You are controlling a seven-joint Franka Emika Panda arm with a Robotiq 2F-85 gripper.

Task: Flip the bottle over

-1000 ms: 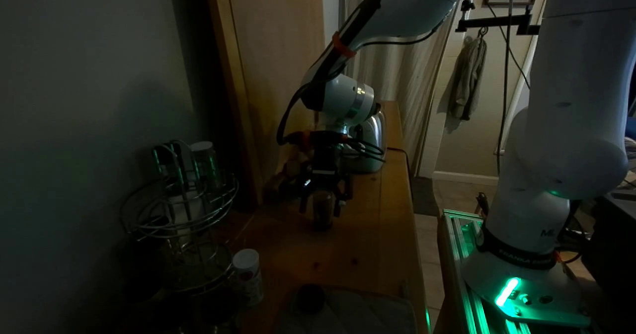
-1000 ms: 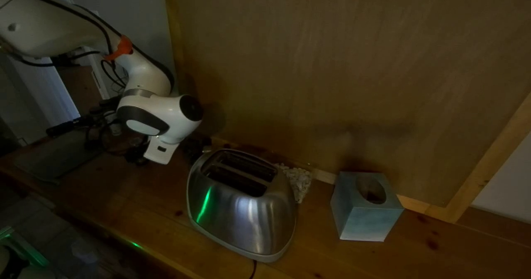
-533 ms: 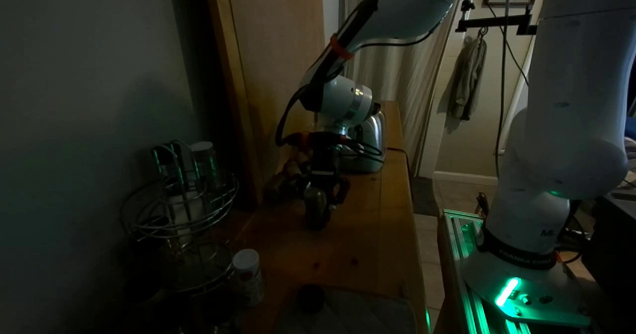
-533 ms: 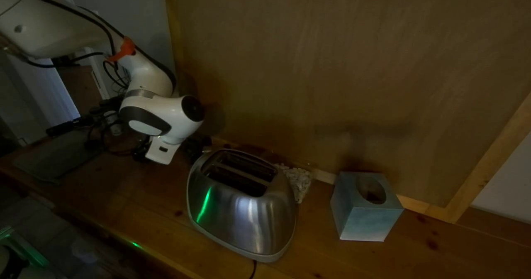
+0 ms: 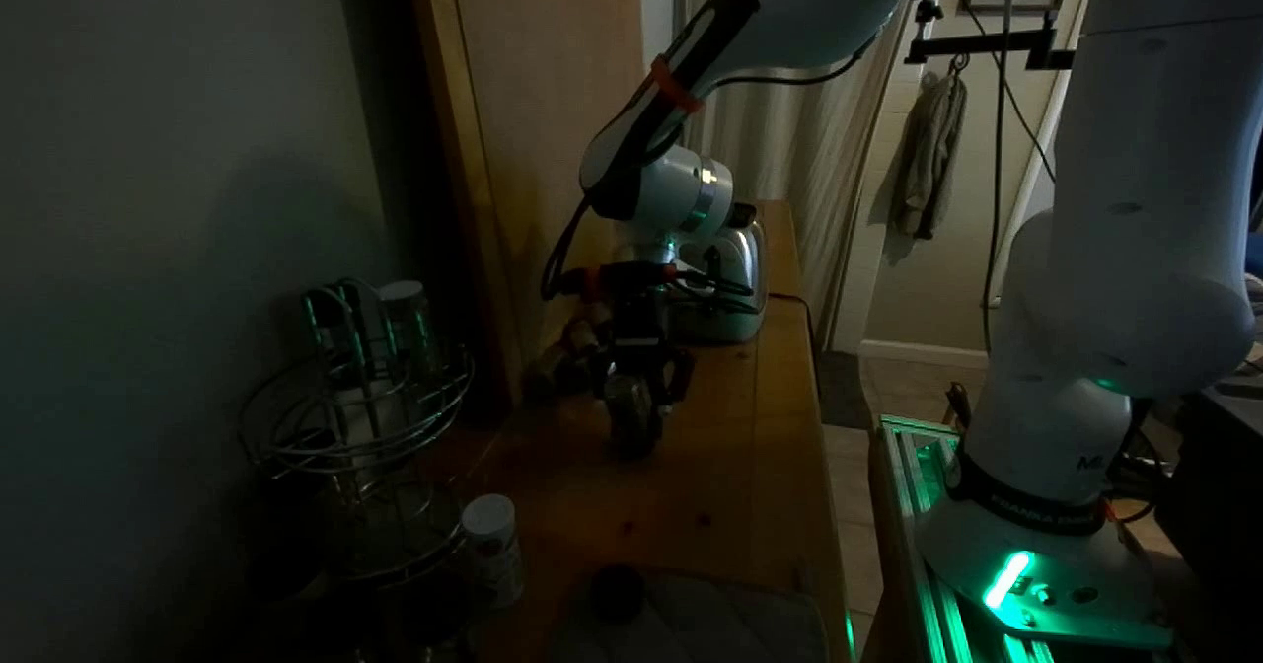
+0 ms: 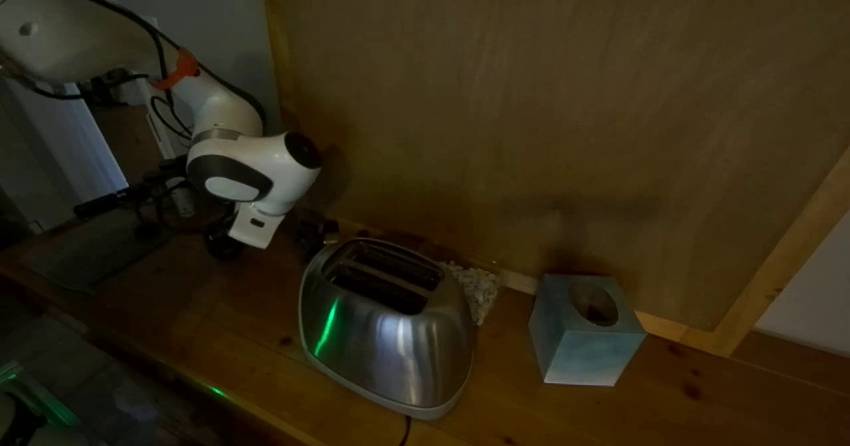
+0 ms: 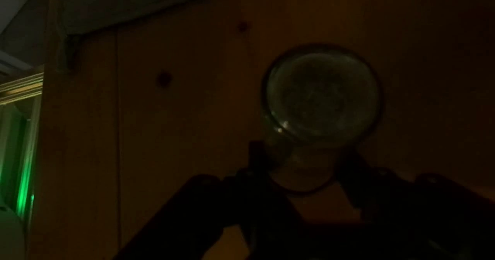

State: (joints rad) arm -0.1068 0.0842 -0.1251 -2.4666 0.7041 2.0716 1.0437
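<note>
A small glass bottle (image 5: 631, 418) stands over the wooden counter in an exterior view, leaning slightly. My gripper (image 5: 639, 394) points down from above and is shut on its sides. In the wrist view, the bottle's round, pale greenish end (image 7: 323, 95) faces the camera, and the dark fingers of the gripper (image 7: 303, 163) press in from both sides. Dim light leaves unclear whether that end is base or lid, and whether the bottle touches the counter. From the toaster's side, the arm hides the bottle; only dark parts of the gripper (image 6: 224, 240) show.
A wire rack (image 5: 365, 436) with jars stands by the wall, near a white-lidded container (image 5: 491, 550). A grey mat (image 5: 720, 624) bears a dark round object (image 5: 617, 592). Behind the gripper sit a steel toaster (image 6: 392, 343) and a tissue box (image 6: 588, 343). The counter edge (image 5: 834, 505) runs alongside.
The fingers, spread around the bottle a second ago, have shut on it. The bottle has shifted slightly and now leans. The wrist has turned a little since half a second ago.
</note>
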